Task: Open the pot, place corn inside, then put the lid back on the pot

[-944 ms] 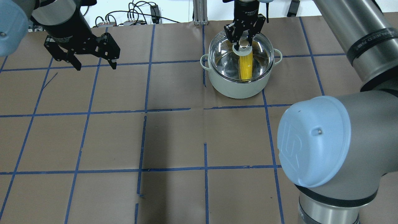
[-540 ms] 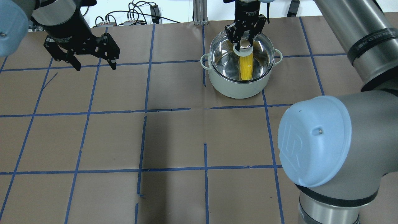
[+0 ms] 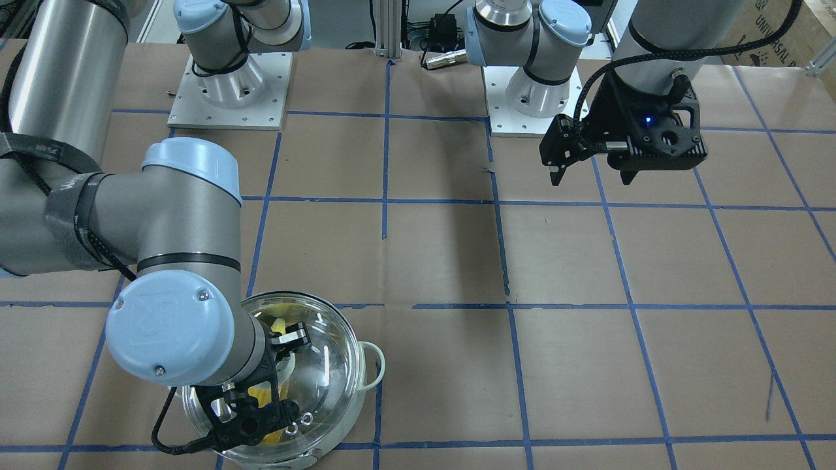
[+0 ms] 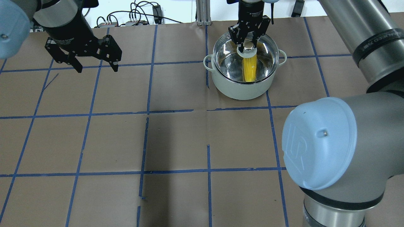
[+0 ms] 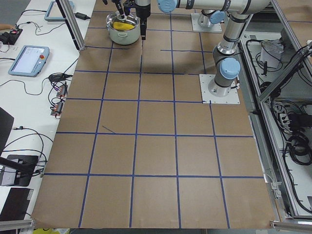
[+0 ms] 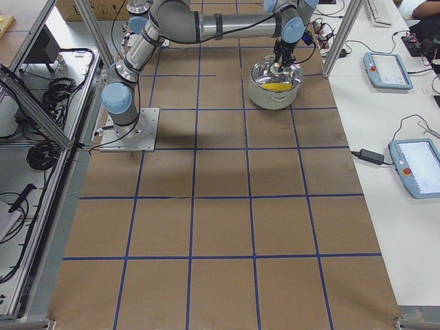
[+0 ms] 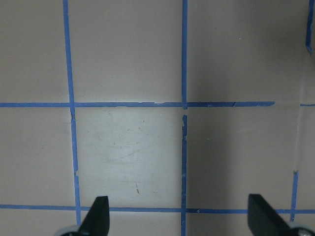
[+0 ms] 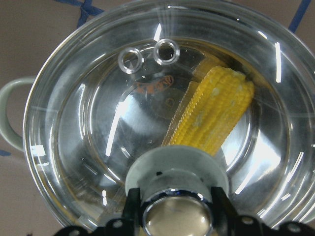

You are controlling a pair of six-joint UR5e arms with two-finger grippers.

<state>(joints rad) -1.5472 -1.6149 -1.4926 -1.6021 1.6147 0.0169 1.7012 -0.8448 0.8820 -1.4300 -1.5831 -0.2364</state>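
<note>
The pot (image 4: 240, 90) stands at the far right of the table, with the yellow corn (image 4: 249, 67) lying inside it. My right gripper (image 4: 249, 44) is shut on the metallic knob of the clear glass lid (image 4: 228, 61) and holds it over the pot's mouth. I cannot tell whether the lid rests on the rim. The right wrist view shows the corn (image 8: 211, 118) through the lid (image 8: 98, 128), with the right gripper (image 8: 174, 216) on the knob. My left gripper (image 4: 97, 66) is open and empty, hanging above the table at the far left, and also shows in its wrist view (image 7: 179, 221).
The table is brown paper with a grid of blue tape lines (image 4: 176, 111). Cables and a metal post (image 4: 203, 12) lie past the far edge. My right arm's elbow (image 4: 318, 142) fills the near right. The pot's handle (image 3: 373, 365) sticks out sideways.
The right gripper and lid have shifted slightly over the pot and seem a touch lower. The left gripper has not moved.
</note>
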